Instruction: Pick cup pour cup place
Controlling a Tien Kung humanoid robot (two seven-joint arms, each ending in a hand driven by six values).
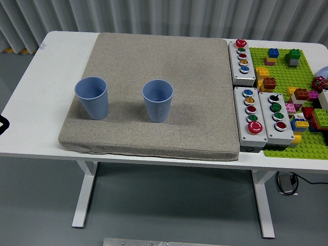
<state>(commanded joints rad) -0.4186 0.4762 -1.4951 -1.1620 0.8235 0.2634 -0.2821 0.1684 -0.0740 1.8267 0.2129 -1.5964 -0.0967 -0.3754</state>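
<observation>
Two blue ribbed cups stand upright on a grey-beige mat (154, 46). The left cup (92, 98) is near the mat's left edge. The middle cup (158, 101) stands to its right, apart from it. Both cups look empty from here. A small black tip of my left hand (2, 124) shows at the picture's left edge, well left of the left cup; I cannot tell how it is held. My right hand is out of view.
Three grey button boxes (243, 63) (250, 117) (277, 118) stand right of the mat. A green baseplate (287, 77) with several coloured bricks fills the table's right end. The white table (46, 77) is bare left of the mat.
</observation>
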